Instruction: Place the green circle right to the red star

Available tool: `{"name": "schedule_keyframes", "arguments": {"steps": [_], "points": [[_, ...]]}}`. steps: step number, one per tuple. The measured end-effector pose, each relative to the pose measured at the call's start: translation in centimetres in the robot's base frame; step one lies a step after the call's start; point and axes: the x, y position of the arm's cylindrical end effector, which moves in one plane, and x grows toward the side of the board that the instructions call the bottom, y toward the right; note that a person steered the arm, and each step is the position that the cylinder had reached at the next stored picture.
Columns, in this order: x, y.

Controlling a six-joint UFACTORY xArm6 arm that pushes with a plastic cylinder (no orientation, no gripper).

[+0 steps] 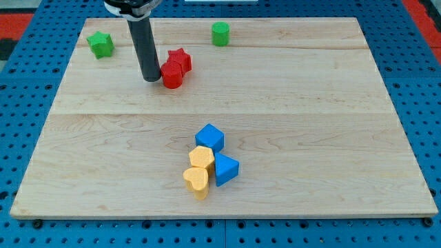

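The green circle (220,33) stands near the view's top, right of centre-left. The red star (180,60) lies lower and to its left, touching a red round block (171,75) at its lower left. My tip (151,79) rests on the board just left of the red round block, close to it or touching it. The tip is well left of and below the green circle.
A green star (100,45) lies at the top left. Lower centre holds a cluster: a blue cube (209,138), a blue triangular block (225,169), a yellow block (201,158) and a yellow heart (196,180). The wooden board (331,138) sits on a blue pegboard.
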Motion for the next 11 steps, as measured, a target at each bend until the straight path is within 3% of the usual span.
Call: {"name": "schedule_keyframes", "arguments": {"steps": [1,2,4,5,6,7,11], "points": [[0.0,-0.5],[-3.5,-2.7],[-13.5,0.6],[-15.5,4.9],[-15.5,11.2],[-11.1,15.0],[-8.1,13.0]]}}
